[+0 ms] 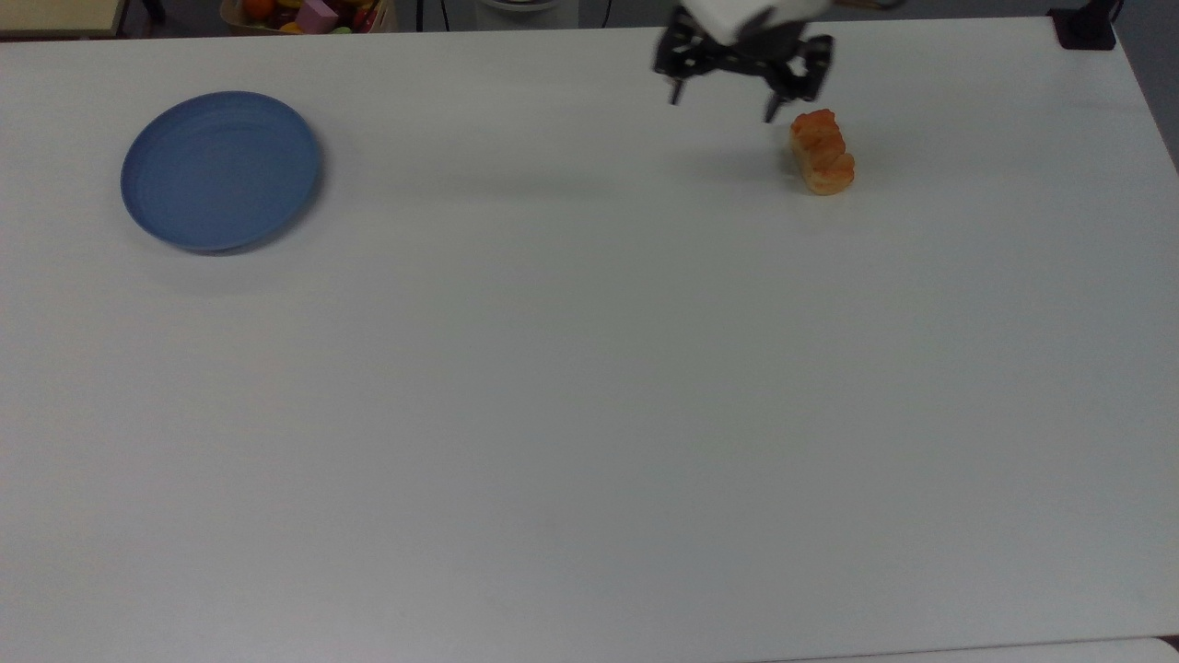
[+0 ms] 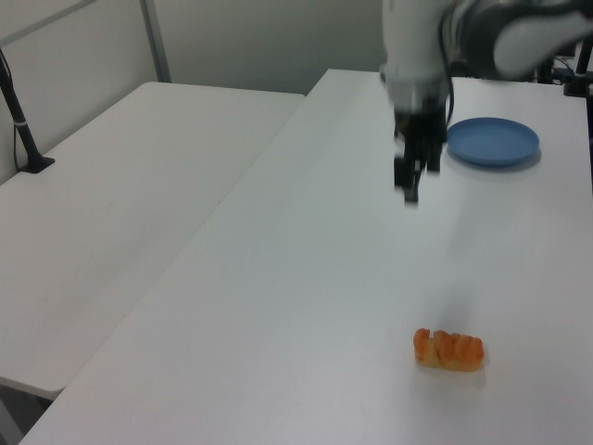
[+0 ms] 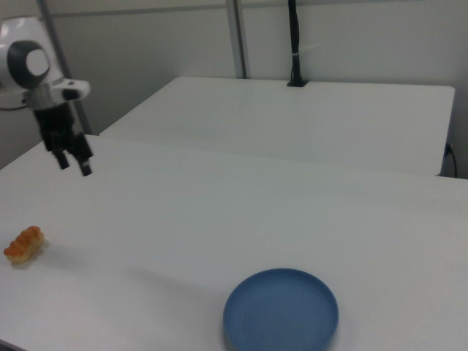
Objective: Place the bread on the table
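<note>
**Even indoor light, soft shadows, one blurred moving part**

Soft, flat overhead light covers the white table (image 1: pixel 589 414) evenly, with no glare. A faint grey shadow streaks the top view beside the bread (image 1: pixel 822 153); the blue plate (image 1: pixel 221 170) casts a thin dark edge. The gripper (image 1: pixel 724 96) is smeared by motion blur in the top and left views.

Second white table (image 3: pixel 307 121) alongside (black pole (image 3: pixel 293 44) clamped on); plain grey walls.
</note>
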